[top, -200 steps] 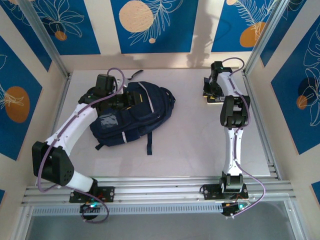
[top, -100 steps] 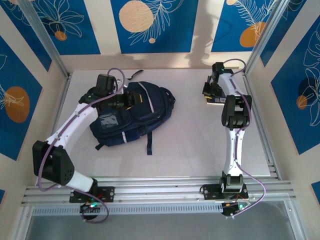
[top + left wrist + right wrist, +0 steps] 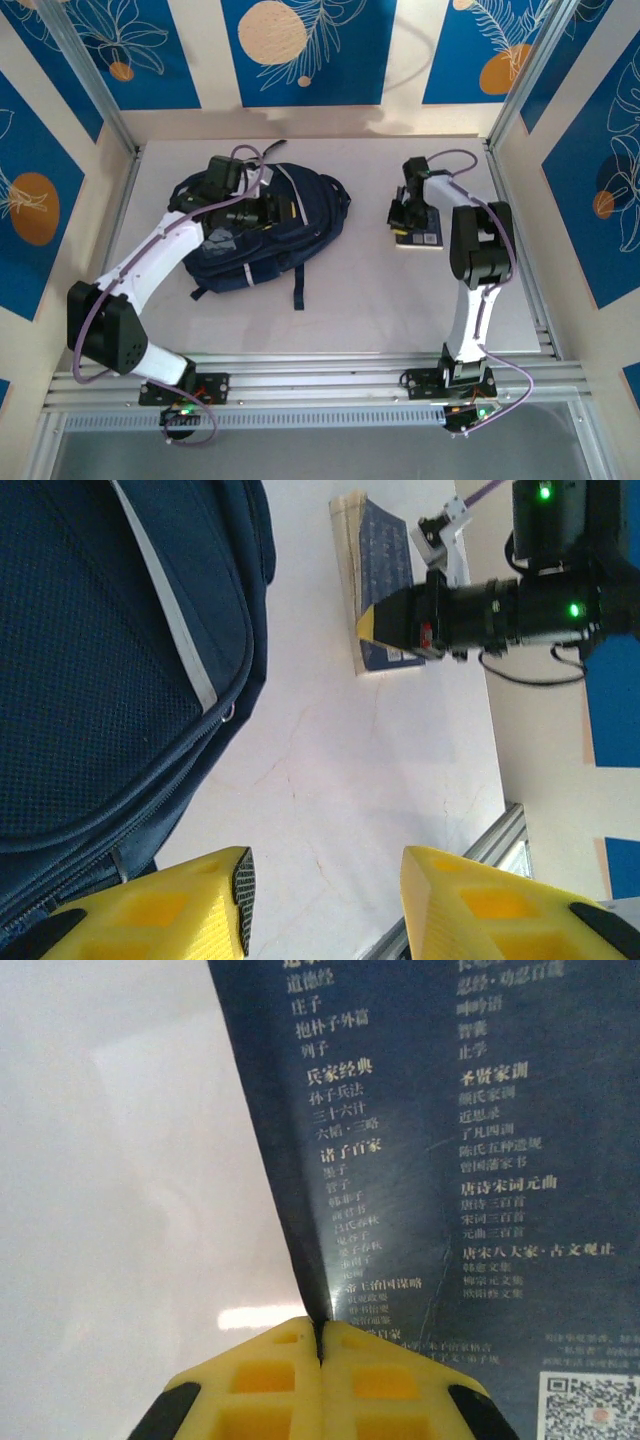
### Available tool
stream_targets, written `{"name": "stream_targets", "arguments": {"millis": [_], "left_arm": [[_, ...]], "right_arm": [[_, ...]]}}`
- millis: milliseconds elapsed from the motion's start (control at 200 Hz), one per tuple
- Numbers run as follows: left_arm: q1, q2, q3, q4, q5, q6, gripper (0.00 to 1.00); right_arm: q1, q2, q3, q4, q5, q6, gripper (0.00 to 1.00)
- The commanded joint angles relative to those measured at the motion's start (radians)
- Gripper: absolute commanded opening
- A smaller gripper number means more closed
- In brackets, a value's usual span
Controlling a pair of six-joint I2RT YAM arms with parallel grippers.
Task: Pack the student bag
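The right claw is pressed together on the edge of a dark blue book, pinching its cover. A second ago both stood farther back and to the right; now they sit nearer the middle of the table. The left claw has shifted right over the backpack, its fingers spread with nothing between them. The navy backpack, with pale grey stripes, lies flat on the table's left half, apart from the book.
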Motion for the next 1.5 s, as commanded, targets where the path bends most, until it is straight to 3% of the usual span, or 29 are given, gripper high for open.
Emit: {"name": "stream_targets", "arguments": {"millis": [0,260,395,415,490,520,645,760,1130,1495], "left_arm": [[-0.030,-0.032,-0.009,-0.026,-0.006,0.031,0.42],[-0.156,0.013,-0.033,-0.001,-0.048,0.000,0.46],[-0.218,0.061,-0.055,0.056,-0.058,-0.044,0.48],[-0.226,0.071,-0.053,0.057,-0.062,-0.045,0.49],[-0.250,0.103,-0.050,0.073,-0.075,-0.063,0.50],[-0.257,0.113,-0.052,0.090,-0.080,-0.076,0.50],[-0.278,0.162,-0.048,0.178,-0.098,-0.126,0.52],[-0.302,0.262,0.000,0.266,-0.105,-0.167,0.55],[-0.337,0.687,0.301,0.412,-0.051,-0.285,0.61],[-0.355,0.882,0.476,0.366,-0.043,-0.318,0.61]], "right_arm": [[0.062,-0.147,-0.174,0.075,-0.103,0.118,0.00],[0.201,-0.517,-0.566,0.273,-0.277,0.384,0.00],[0.287,-0.599,-0.663,0.381,-0.345,0.491,0.00],[0.291,-0.599,-0.654,0.373,-0.350,0.485,0.05],[0.286,-0.611,-0.588,0.252,-0.240,0.423,0.42],[0.263,-0.624,-0.564,0.204,-0.191,0.398,0.52],[0.050,-0.664,-0.518,0.162,-0.121,0.340,0.70],[-0.110,-0.561,-0.436,0.174,-0.095,0.303,0.80],[-0.274,-0.128,-0.139,0.123,-0.177,0.153,0.82],[-0.243,-0.069,-0.156,0.144,-0.323,0.142,0.80]]}}
